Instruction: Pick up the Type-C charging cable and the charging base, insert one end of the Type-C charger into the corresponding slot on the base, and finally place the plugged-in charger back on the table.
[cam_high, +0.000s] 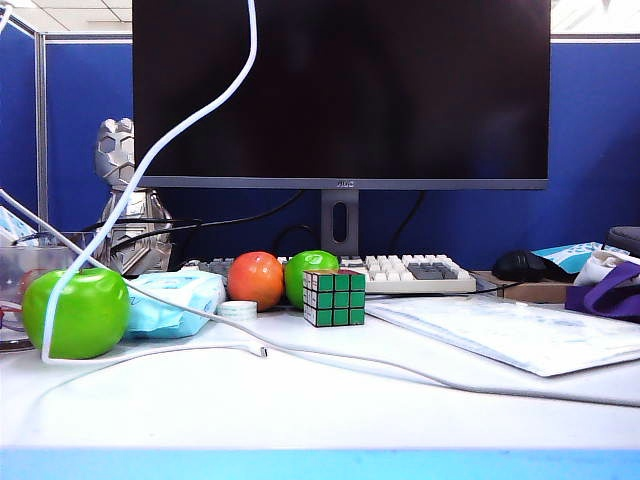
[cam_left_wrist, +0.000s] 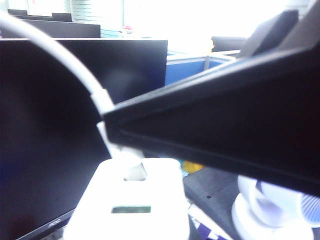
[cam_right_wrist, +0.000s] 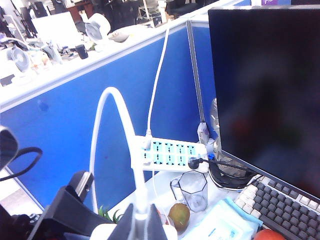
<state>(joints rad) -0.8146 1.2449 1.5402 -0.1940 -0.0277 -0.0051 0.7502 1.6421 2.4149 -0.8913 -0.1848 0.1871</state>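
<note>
Right gripper (cam_right_wrist: 142, 220), fingers clamped on the cable (cam_right_wrist: 107, 130), aloft; left gripper (cam_left_wrist: 130, 165) seemingly grasps the base (cam_left_wrist: 130, 205). Press the plug squarely home.

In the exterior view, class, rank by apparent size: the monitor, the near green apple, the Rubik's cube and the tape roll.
1. monitor
2. near green apple, though nearness to the camera enlarges it
3. Rubik's cube
4. tape roll
</note>
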